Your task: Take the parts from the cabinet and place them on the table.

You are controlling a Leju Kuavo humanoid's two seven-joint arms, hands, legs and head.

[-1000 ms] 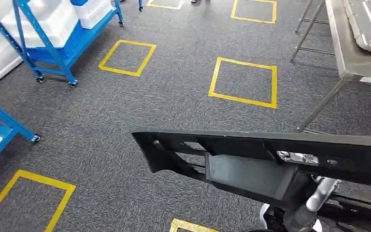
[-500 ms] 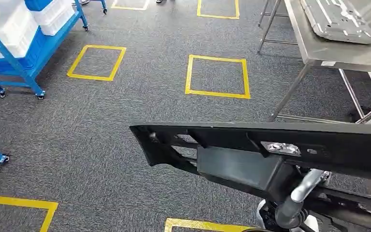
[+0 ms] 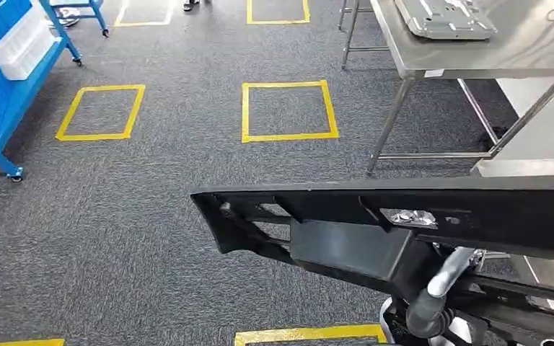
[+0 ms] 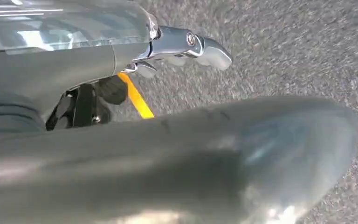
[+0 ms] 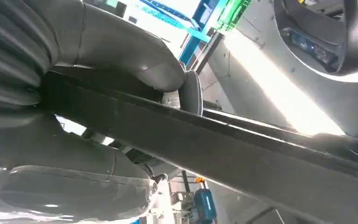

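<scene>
A long black plastic part stretches across the lower half of the head view, level above the carpet, its left end free. One silver arm reaches up under it. In the right wrist view my right hand grips the part's thin edge, thumb pressed on top. My left hand hangs over the carpet, and floor shows between its fingers and the thumb, with nothing held. The steel table stands ahead to the right with a grey panel lying on it.
A blue wheeled cart with white bins stands at the left. Yellow tape squares mark the grey carpet. The table's legs come down to the floor near the part. A person's shoes show at the top edge.
The camera has turned right: the table has slid further into view and the blue cart has shifted to the left edge. The black part stays put in my right hand's grip.
</scene>
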